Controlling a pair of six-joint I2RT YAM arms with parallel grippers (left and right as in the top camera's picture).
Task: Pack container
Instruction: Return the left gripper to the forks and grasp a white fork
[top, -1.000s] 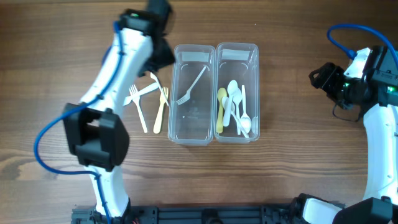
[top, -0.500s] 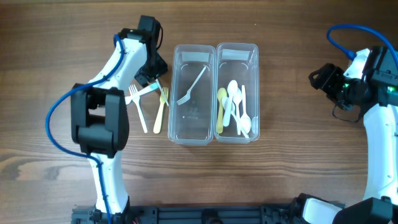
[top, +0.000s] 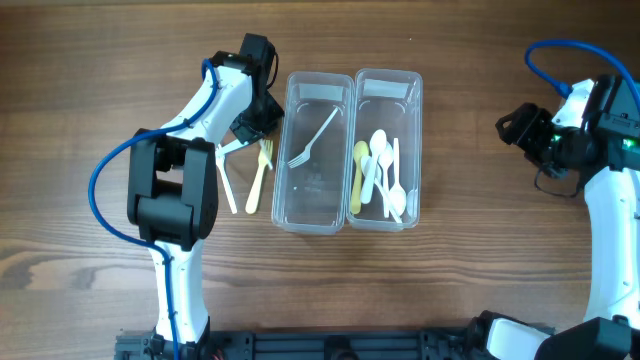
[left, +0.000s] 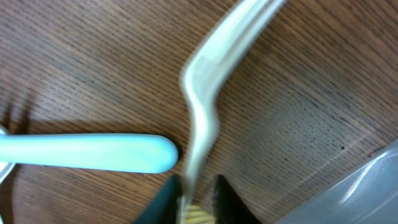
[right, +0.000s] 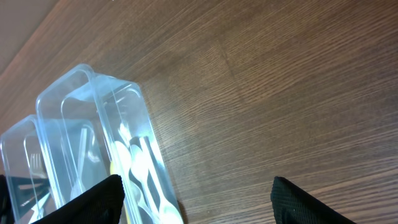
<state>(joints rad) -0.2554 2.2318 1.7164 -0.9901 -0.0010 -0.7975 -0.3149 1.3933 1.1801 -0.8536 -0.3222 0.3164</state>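
Two clear containers stand side by side: the left one (top: 312, 212) holds a white fork (top: 312, 135), the right one (top: 388, 222) several spoons (top: 385, 175). On the table left of them lie a yellow fork (top: 258, 178) and white forks (top: 226, 182). My left gripper (top: 255, 125) is down on these forks. In the left wrist view its jaws (left: 196, 202) are drawn in narrow around the handle of a white fork (left: 202, 112), blurred, with a bit of yellow below. My right gripper (right: 194, 183) hangs open over bare wood, far right of the containers (right: 93, 112).
A pale handle (left: 87, 152) lies flat beside the gripped fork. The left container's corner (left: 360, 193) is close to the right of my left jaws. Blue cables loop from both arms (top: 95, 190).
My left arm came down left of the left container onto the loose forks, and its jaws closed in from wide to narrow around a white fork's handle. The right arm has not moved.
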